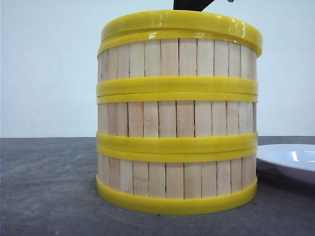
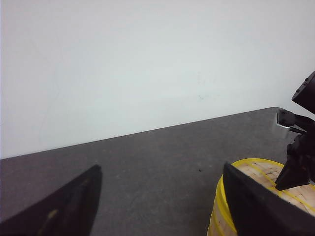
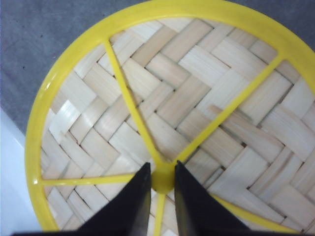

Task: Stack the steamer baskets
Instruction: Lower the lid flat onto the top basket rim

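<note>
Front view: three steamer baskets (image 1: 177,118) stacked, one lid (image 1: 182,23), one plate (image 1: 290,160).

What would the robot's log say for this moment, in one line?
steamer baskets: three stacked | lid: on top | right claw: pinching lid knob | left claw: open, beside stack

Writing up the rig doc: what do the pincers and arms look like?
Both pincers are black. The right pincer has two flat, tapered fingers. The left pincer has broad wedge-shaped fingers. Part of a black arm shows angular links and a small silver fitting. No markings visible.

3 steamer baskets (image 1: 177,118), 1 woven lid (image 1: 182,22), 1 white plate (image 1: 290,160).
</note>
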`<state>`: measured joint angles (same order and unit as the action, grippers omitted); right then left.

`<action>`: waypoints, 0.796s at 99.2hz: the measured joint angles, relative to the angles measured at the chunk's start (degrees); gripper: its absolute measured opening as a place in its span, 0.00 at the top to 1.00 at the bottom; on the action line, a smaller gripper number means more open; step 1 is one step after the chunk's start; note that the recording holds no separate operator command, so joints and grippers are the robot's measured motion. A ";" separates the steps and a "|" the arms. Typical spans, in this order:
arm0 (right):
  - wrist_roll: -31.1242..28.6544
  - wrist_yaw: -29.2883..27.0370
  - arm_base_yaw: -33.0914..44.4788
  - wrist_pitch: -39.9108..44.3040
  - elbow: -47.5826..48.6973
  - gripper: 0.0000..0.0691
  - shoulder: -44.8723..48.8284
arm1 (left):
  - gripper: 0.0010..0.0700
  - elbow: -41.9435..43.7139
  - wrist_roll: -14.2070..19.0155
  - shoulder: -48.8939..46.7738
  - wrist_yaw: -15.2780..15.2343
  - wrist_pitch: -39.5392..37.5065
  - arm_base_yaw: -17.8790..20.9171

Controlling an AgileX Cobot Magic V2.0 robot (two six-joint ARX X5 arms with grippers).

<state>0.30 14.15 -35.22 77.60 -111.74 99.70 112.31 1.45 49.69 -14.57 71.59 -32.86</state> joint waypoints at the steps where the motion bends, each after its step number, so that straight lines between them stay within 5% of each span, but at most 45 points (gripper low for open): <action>1: 0.00 -0.02 0.00 0.02 -0.02 0.93 0.04 | 0.35 0.00 0.00 0.00 0.00 0.00 0.00; 79: 0.39 -1.11 -2.27 0.00 -1.14 0.93 0.52 | 0.35 0.00 0.00 0.00 0.00 0.04 0.00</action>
<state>0.69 13.04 -37.50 77.60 -112.88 100.22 112.31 1.45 49.69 -14.57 71.64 -32.86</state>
